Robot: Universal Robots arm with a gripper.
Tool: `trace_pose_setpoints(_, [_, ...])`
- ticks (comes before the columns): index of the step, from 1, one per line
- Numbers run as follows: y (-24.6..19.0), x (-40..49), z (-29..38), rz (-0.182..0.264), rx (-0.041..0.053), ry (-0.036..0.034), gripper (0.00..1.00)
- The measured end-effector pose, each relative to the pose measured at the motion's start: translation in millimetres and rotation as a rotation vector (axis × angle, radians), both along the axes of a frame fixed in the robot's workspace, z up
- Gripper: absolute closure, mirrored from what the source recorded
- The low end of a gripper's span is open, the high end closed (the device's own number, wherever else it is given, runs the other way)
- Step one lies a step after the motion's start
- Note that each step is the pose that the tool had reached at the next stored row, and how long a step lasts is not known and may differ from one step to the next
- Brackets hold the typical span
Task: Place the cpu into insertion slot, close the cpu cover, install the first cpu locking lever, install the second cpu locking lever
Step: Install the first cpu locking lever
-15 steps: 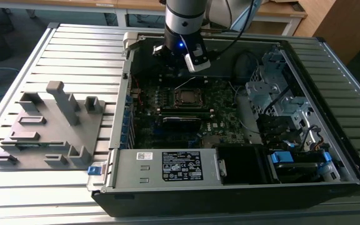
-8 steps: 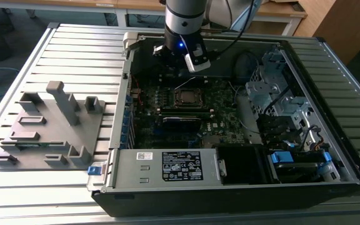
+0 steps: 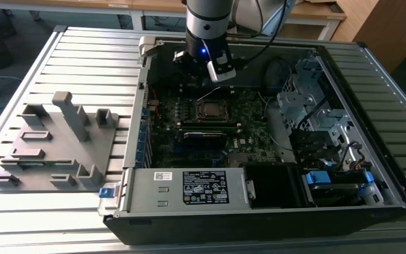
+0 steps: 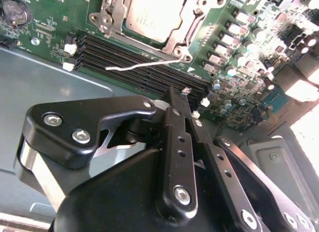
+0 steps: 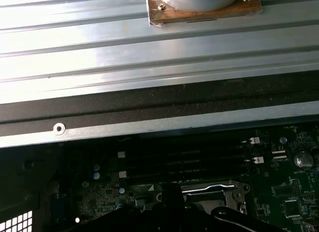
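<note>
Slatted metal table (image 3: 83, 58), closed claw (image 4: 183, 100) near cpu (image 4: 149, 10) in second wrist view

Upright arm (image 3: 206, 21), tool (image 4: 186, 103) pointing down, fingers (image 4: 177, 135) pressed together

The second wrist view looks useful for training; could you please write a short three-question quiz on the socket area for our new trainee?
1. True or false: the cpu sits in the insertion slot.
2. The cpu cover is: A) lying down around the chip; B) standing upright; C) on the table beside the case.
3. Fill in: the thin wire lever sticks out over the long black ____ beside the socket.
Key: 1 true; 2 A; 3 slots.
</note>
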State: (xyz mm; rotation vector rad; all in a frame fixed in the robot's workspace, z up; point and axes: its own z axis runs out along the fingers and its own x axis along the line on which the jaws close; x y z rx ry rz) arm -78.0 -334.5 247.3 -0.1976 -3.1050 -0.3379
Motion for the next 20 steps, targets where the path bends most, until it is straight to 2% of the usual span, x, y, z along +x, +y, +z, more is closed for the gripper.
trace_pose_setpoints(20, [0.0,-0.1,-4.8,0.000,0.0001,-0.0029,0.90])
